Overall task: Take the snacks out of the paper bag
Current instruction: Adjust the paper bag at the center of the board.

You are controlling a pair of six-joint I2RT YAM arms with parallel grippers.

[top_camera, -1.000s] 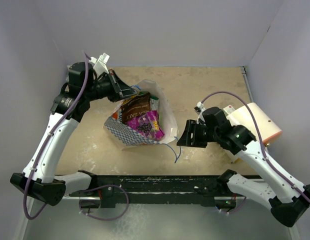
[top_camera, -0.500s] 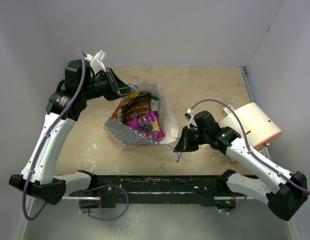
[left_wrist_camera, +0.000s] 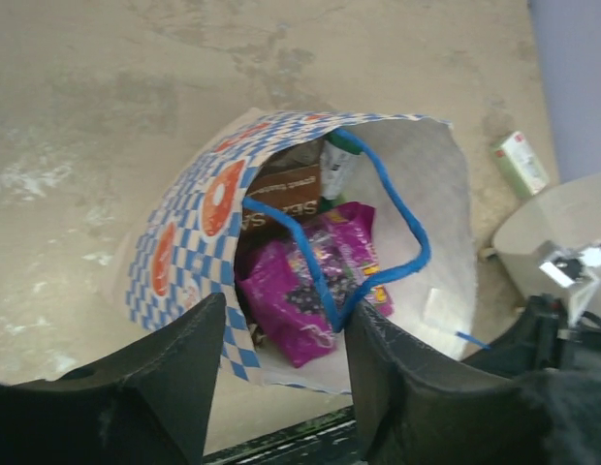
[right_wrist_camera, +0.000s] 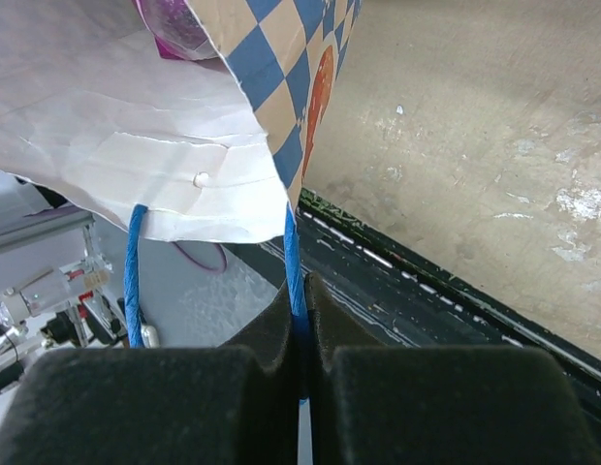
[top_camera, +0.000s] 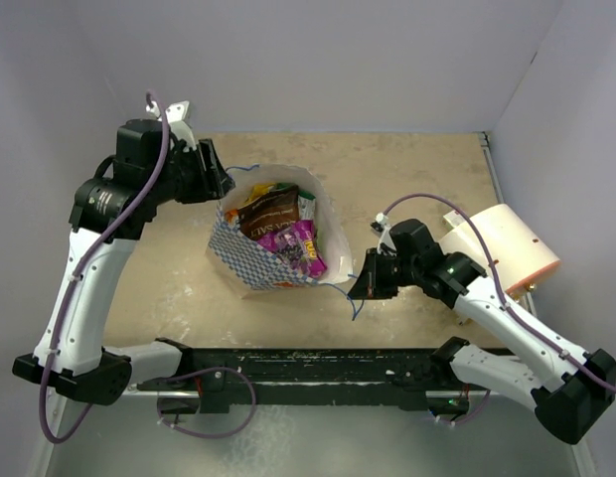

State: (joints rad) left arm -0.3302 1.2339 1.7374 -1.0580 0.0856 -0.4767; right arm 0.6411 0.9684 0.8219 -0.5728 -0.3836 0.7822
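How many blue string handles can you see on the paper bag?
2. One handle loops loose across the open mouth of the bag, over the snacks. The other handle is pinched in the shut right pincer. None seems hidden.

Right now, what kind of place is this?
Probably a robot test booth: a left arm and right arm at a beige tabletop, plain grey walls around, a paper bag of snacks.

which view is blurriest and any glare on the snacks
Left wrist: the left fingers are soft and near-black, and the magenta packet shows a mild sheen. Right wrist: the close right fingers look soft, while the paper bag is sharp. Top external: even light, faint shadows.
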